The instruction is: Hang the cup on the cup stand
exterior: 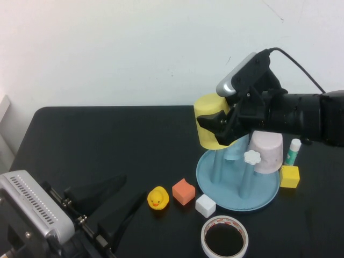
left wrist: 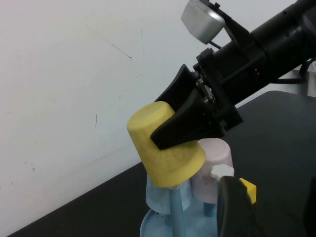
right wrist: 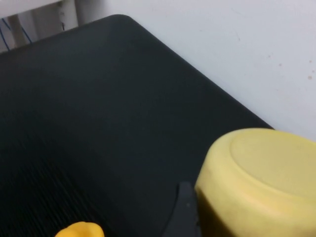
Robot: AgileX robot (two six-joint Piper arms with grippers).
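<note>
The yellow cup (exterior: 208, 119) is upside down over a blue post of the light blue cup stand (exterior: 236, 200), mouth down. My right gripper (exterior: 217, 128) is open at the cup's side, coming from the right. The cup also shows in the left wrist view (left wrist: 165, 148) with the post (left wrist: 176, 211) entering its mouth, and in the right wrist view (right wrist: 261, 182). A pale pink cup (exterior: 267, 151) and a light blue cup (exterior: 233, 152) hang on other posts; one white flower knob (exterior: 252, 157) is bare. My left gripper (exterior: 126, 207) is open and empty at the table's front left.
A yellow duck (exterior: 157, 198), an orange block (exterior: 183, 191), a white block (exterior: 205, 206) and a tape roll (exterior: 224, 237) lie in front of the stand. A yellow block (exterior: 289, 176) and a glue stick (exterior: 293, 151) stand to its right.
</note>
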